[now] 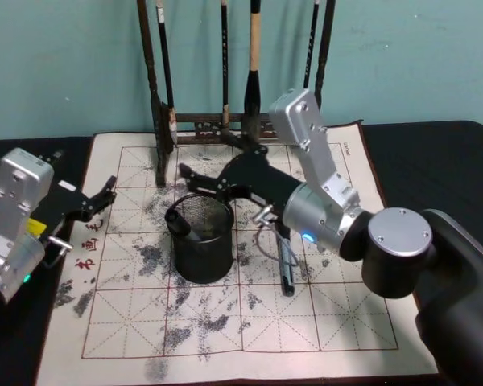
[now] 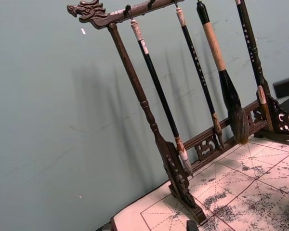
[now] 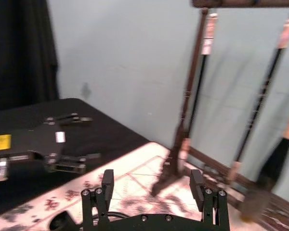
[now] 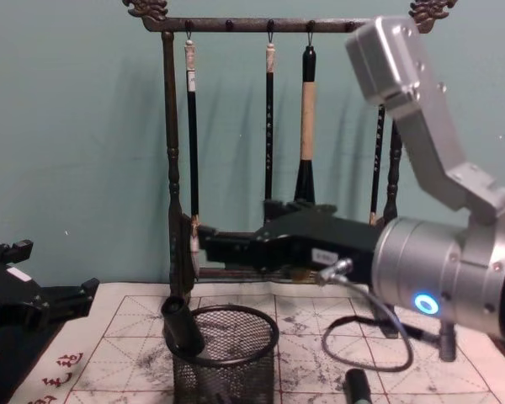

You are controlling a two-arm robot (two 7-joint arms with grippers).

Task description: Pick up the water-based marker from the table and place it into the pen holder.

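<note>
Head view: marker [image 1: 182, 223] stood leaning inside the pen holder [image 1: 200, 259], right gripper [image 1: 189, 181] spread empty above; left gripper [image 1: 102, 199] idled spread; seemingly only retreat was left.

Silver arms [image 1: 320, 153], black jaws, grey cable [image 4: 404, 330], blue light [image 4: 427, 303].

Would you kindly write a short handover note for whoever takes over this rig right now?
Right gripper: open, empty, just above the pen holder.
Left gripper: open, empty, at the left edge of the mat.
Marker: in the holder, leaning on its left rim.
Done: the marker is placed.
Left: probably only drawing the right arm clear. A second dark pen lies on the mat to the right of the holder.
</note>
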